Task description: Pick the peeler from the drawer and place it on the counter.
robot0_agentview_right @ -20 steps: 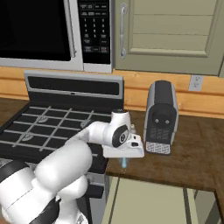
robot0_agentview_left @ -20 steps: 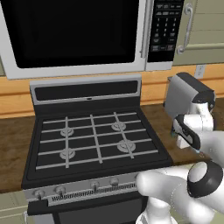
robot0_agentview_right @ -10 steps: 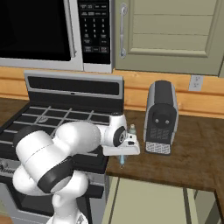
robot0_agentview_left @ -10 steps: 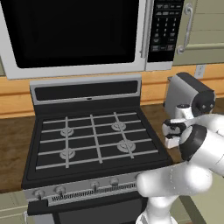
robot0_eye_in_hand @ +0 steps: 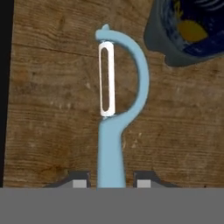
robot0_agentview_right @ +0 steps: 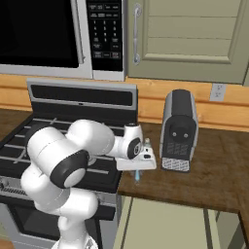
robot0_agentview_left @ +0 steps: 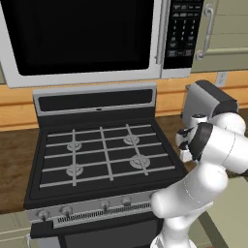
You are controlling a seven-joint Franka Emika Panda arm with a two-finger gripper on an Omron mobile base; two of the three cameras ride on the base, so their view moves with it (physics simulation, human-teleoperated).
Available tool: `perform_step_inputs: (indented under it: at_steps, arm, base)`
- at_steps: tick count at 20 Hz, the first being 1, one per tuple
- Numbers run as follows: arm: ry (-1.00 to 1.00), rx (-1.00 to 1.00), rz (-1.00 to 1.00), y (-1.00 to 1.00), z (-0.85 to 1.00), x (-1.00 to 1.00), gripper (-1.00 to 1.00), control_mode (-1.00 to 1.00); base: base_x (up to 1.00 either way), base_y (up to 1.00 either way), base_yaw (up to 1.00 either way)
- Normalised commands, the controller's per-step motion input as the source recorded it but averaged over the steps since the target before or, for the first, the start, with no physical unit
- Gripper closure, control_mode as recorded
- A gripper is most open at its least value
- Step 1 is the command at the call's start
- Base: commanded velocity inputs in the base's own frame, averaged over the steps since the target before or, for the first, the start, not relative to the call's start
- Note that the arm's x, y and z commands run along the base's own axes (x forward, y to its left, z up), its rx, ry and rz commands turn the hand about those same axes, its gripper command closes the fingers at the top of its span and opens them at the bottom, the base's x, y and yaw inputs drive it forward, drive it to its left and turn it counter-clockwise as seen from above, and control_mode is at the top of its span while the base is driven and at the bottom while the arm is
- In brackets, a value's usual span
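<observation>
Since the earlier frames the arm has swung its elbow up and out over the stove, while the hand has stayed over the strip of counter [robot0_agentview_right: 219, 165] between the stove [robot0_agentview_right: 29, 141] and the coffee machine [robot0_agentview_right: 178, 130], with the peeler hanging from it as before. Going left to right in the right base view: the black stove with its grey grates, then the gripper [robot0_agentview_right: 137, 173] pointing down at the dark wood near the counter's front edge, then the coffee machine just beside it. The peeler [robot0_eye_in_hand: 113, 118] is clamped by its handle between the two fingertips [robot0_eye_in_hand: 78, 181], its curved head and white blade reaching away over the wood grain; in the hand view a dark blue-tinted container [robot0_eye_in_hand: 188, 30] sits near the blade end. Whether the tip touches the counter cannot be told. The peeler looks light, stiff and smooth, likely plastic, so a grip on the straight handle suits it best; the thin arched head and blade offer poor purchase and might twist. Being so slim, it could pivot or slip if the clamp loosens before it rests flat.
</observation>
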Motion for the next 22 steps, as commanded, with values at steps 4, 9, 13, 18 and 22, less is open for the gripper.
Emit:
perform_step_inputs:
  at_steps: [4, 9, 13, 18, 22]
  arm:
    - [-0.01, 0.00, -0.01, 0.00, 0.22, 0.00, -1.00, -1.00]
    - [-0.03, 0.00, -0.05, 0.38, 0.80, -0.16, -1.00, -1.00]
    - [-0.15, -0.04, -0.13, 0.99, 0.38, -0.64, -1.00, -1.00]
    - [-0.07, 0.00, -0.05, 0.94, 0.56, -0.86, -1.00, -1.00]
    - [-0.09, 0.00, -0.03, 0.76, 0.90, -0.89, -1.00, -1.00]
  base:
    - [0.00, 0.00, 0.00]
    - [0.00, 0.00, 0.00]
    - [0.00, 0.00, 0.00]
    - [0.00, 0.00, 0.00]
    - [0.00, 0.00, 0.00]
